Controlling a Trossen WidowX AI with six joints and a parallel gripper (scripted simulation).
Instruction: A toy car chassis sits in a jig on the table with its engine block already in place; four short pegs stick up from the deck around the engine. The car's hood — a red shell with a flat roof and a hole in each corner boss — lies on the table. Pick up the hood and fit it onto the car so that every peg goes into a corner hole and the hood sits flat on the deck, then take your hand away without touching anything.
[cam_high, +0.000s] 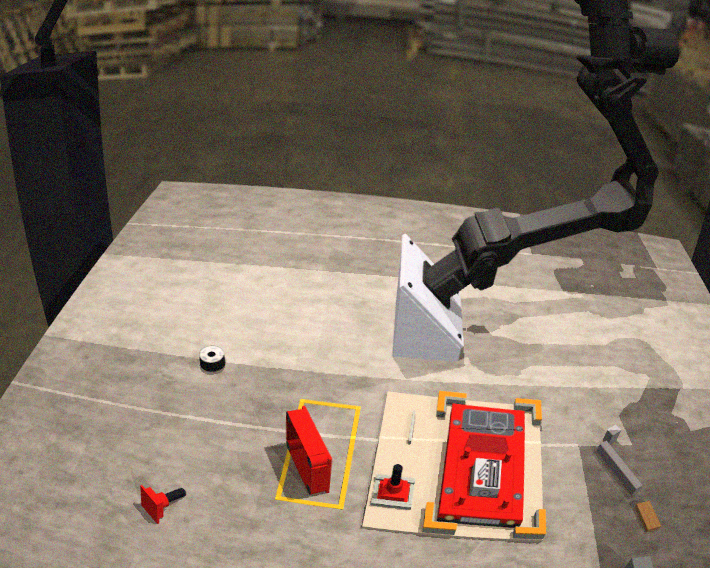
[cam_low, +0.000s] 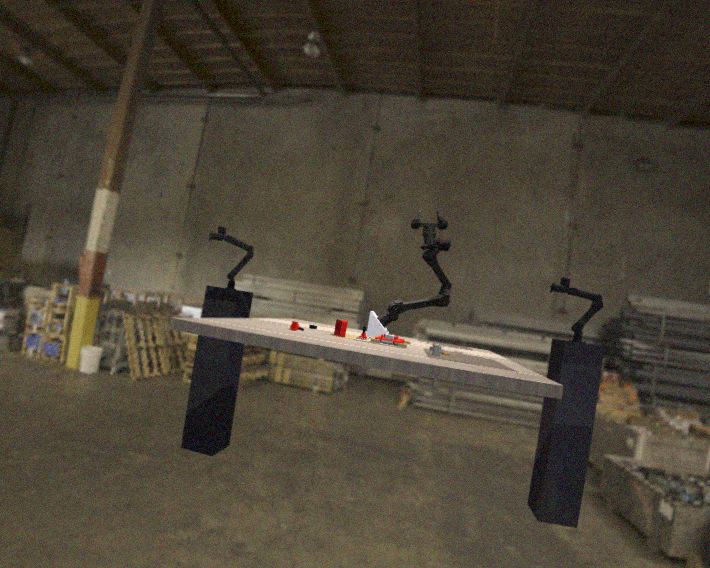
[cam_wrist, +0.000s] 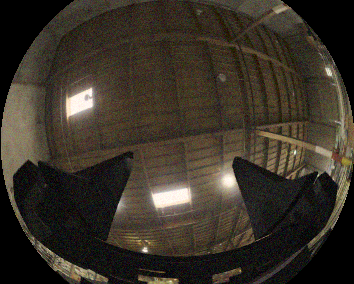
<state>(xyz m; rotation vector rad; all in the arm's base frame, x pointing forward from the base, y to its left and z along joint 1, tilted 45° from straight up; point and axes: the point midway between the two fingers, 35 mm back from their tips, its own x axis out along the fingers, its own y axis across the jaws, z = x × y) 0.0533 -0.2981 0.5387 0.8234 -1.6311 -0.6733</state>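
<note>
The red hood stands tipped up on one side edge, leaning a little, partly inside a yellow outline. Its corner holes cannot be made out. The red chassis sits between orange-and-grey corner stops on the pale jig board. The engine block is on its deck with four short red pegs around it. My gripper is raised high above the table, pointing up, far from hood and chassis. It is open, with nothing between the fingers.
Left of the chassis, a red part with a black post and a thin pin are on the board. A black-and-white wheel and another red part lie left. A grey bar and orange block lie right.
</note>
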